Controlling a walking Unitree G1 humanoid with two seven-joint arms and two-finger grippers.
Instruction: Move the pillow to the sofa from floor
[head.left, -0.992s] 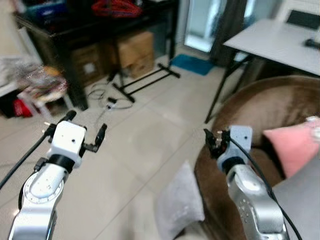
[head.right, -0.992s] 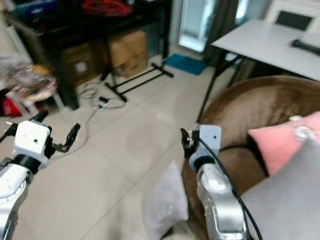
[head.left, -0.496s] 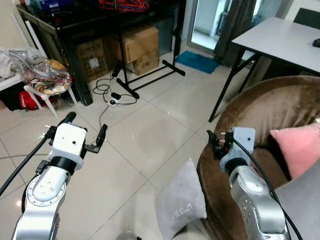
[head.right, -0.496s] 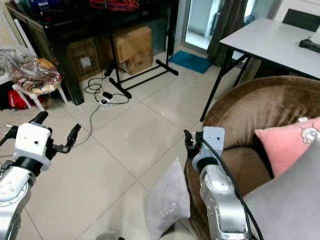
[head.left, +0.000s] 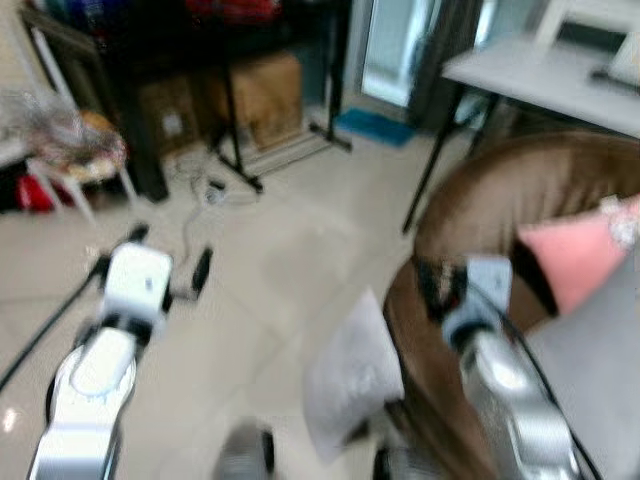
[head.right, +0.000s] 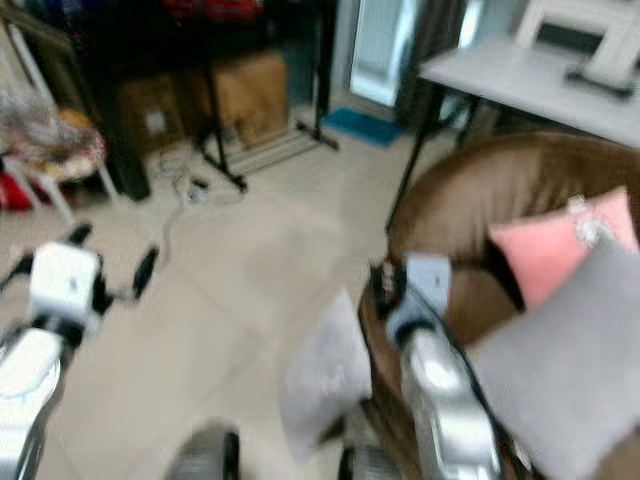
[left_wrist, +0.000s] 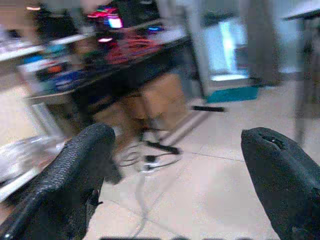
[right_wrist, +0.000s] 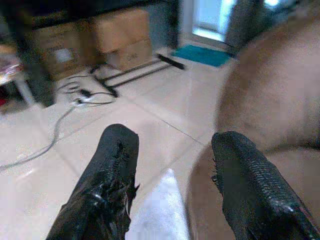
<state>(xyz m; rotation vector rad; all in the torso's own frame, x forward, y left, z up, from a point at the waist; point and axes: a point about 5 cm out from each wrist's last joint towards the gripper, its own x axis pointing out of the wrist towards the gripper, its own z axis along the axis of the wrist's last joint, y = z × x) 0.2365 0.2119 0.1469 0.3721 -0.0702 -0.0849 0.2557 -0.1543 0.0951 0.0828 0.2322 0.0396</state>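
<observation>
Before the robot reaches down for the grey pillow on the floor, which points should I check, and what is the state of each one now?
1. Grey pillow on the floor tiles, leaning against the brown sofa: ok.
2. Left gripper open and empty: ok.
3. Right gripper open, pillow corner visible between its fingers, not touching: ok.
4. Free place on the sofa beside the pink cushion and grey cushion: cannot tell.
5. Sharp picture for aiming: not ok, head views blurred.
6. Cable on the floor away from the pillow: ok.

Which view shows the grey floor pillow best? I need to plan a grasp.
The left eye view: the whole grey pillow leans against the brown sofa, though blurred. The right eye view matches; the right wrist view catches one corner.
</observation>
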